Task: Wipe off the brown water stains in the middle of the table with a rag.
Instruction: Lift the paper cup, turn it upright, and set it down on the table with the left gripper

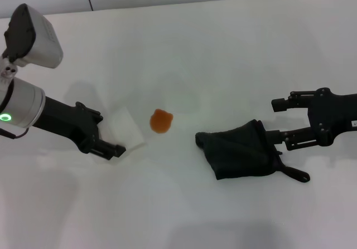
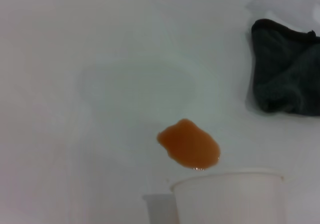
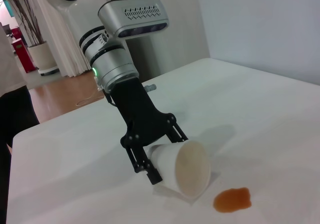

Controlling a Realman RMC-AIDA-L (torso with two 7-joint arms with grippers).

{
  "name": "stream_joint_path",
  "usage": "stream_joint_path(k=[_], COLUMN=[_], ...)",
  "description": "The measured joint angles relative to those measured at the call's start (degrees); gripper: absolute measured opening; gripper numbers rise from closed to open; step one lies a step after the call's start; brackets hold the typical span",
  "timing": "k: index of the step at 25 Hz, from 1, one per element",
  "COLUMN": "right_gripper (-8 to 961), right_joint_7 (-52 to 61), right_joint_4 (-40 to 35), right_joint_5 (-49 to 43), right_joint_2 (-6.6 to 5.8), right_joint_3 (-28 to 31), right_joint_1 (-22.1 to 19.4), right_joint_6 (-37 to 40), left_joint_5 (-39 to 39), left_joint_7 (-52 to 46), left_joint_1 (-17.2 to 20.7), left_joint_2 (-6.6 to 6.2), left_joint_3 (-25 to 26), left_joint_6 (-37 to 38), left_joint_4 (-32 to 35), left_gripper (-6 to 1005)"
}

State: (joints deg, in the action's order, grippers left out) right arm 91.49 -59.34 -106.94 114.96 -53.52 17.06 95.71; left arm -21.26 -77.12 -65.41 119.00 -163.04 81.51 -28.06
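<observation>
Looking down from the head camera, you are seeing the stain (image 1: 161, 121) sitting as one small orange-brown blob near the middle of the table (image 1: 223, 48). The rag (image 1: 241, 150) is lying bunched on the right half, well apart from the stain, with its loop tail (image 1: 294, 174) trailing toward the right edge. The right gripper (image 1: 282, 122) is reaching in from the right edge with its fingers spread apart; the lower finger is hovering above the rag's right side, the upper one is hanging clear above bare table. The left gripper (image 1: 120, 137) is reaching in from the left edge and is closing around a cup (image 1: 129, 127) tipped on its side, its mouth facing the stain and sitting just beside it.

Turning to the left wrist camera, you are looking over the cup's rim (image 2: 229, 176), with the stain (image 2: 189, 144) lying right in front of it on bare table. The rag (image 2: 287, 68) is showing farther off, apart from both.

Turning to the right wrist camera, you are facing the left arm across the table. Its gripper (image 3: 150, 151) has the cup (image 3: 182, 168) between its black fingers, the cup's open mouth facing sideways toward the stain. The stain (image 3: 232, 200) is lying just beside the cup's rim, not quite touching it as far as you can tell.
</observation>
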Motion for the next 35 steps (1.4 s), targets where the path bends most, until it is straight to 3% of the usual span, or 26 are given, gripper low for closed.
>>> stream_joint_path(k=[5,11,19,21,35], right_gripper=[841,841,840,840,834], right_joint_7=[0.1,0.2,0.2,0.2,0.1], right_joint_4=[0.0,0.0,0.0,0.0,0.3], right_joint_5=[0.0,0.0,0.0,0.0,0.2], right_joint_2=[0.00,0.00,0.08,0.09,0.18], right_joint_3=[0.0,-0.1,-0.7,-0.8,-2.1], right_joint_1=[0.0,0.2,1.3,1.5,1.7], right_joint_6=[0.0,0.0,0.0,0.0,-1.4], left_joint_5=[5.8,17.8,31.3,35.4,40.1], left_joint_7=[2.1,8.2,16.7,18.4,28.7], left_joint_1=[1.3,5.4,11.2,12.3,11.7], left_joint_2=[-0.42,-0.40,-0.23,-0.35,-0.15], left_joint_3=[0.0,0.0,0.0,0.0,0.0], left_joint_6=[3.1,9.5,9.5,6.5,-19.3], left_joint_4=[-3.0,-10.5,-9.2,-5.1,14.4], left_gripper=[736,713,634,619,589])
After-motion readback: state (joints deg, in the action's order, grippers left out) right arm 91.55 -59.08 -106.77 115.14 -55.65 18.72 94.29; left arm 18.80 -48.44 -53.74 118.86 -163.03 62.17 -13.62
